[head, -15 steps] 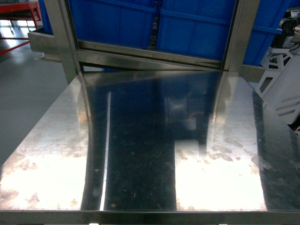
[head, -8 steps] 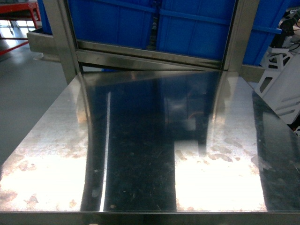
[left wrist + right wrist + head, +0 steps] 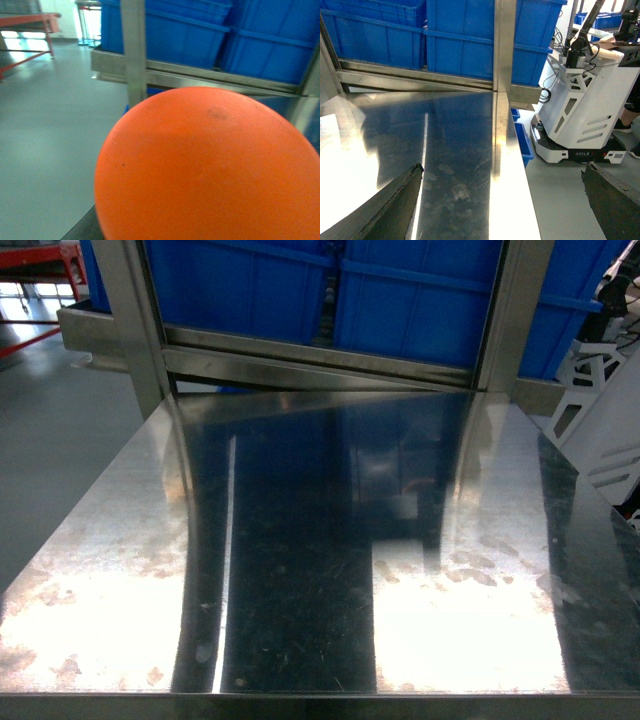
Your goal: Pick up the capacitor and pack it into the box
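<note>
Head view: polished steel tabletop (image 3: 330, 570), blue bins (image 3: 300, 285) behind far edge. Left wrist: smooth orange dome (image 3: 210, 170) blocks lens, pincer partly open, most likely gripping it. Right pincer (image 3: 502, 205) spread wide; white wheeled robot (image 3: 585, 110) beyond right edge.

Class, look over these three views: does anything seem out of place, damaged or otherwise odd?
Yes. A large orange rounded object fills most of the left wrist view, blocking it; what it is cannot be told. The steel table shows blotchy stains near its front edge. The blue bins behind look orderly.
</note>
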You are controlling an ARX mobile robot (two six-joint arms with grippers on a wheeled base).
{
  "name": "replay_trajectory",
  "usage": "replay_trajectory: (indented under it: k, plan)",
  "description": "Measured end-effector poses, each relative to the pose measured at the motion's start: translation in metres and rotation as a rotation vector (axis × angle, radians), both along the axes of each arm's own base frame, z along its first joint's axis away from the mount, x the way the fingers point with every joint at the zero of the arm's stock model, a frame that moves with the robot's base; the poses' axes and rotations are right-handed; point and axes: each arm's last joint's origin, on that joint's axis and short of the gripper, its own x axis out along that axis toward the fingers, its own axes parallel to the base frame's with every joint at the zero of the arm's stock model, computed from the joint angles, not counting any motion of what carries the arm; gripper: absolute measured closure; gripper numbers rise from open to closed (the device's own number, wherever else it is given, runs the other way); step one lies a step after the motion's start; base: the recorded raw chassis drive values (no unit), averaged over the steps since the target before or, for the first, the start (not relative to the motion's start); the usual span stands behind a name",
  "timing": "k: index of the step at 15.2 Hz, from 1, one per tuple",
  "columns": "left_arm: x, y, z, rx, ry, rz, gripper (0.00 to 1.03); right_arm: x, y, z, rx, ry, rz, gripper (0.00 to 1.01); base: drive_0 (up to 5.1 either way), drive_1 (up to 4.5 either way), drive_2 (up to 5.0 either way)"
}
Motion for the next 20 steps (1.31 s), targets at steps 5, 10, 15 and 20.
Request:
replay_trajectory:
  k: [5,10,15,20]
  plan:
    - [-0.012,0.009,-0.008,0.0,-0.003,-0.003,0.59,0.0,0.0,0.0,0.0,0.0,0.0,0.03,0.0,0.0,0.0]
    - [-0.015,0.009,-0.013,0.0,-0.019,-0.002,0.59,0.0,0.0,0.0,0.0,0.0,0.0,0.03,0.0,0.0,0.0]
    - [-0.02,0.009,-0.012,0.0,-0.027,-0.002,0.59,0.0,0.0,0.0,0.0,0.0,0.0,0.03,0.0,0.0,0.0]
    - [-0.035,0.009,-0.016,0.001,-0.012,-0.003,0.59,0.0,0.0,0.0,0.0,0.001,0.0,0.03,0.0,0.0,0.0]
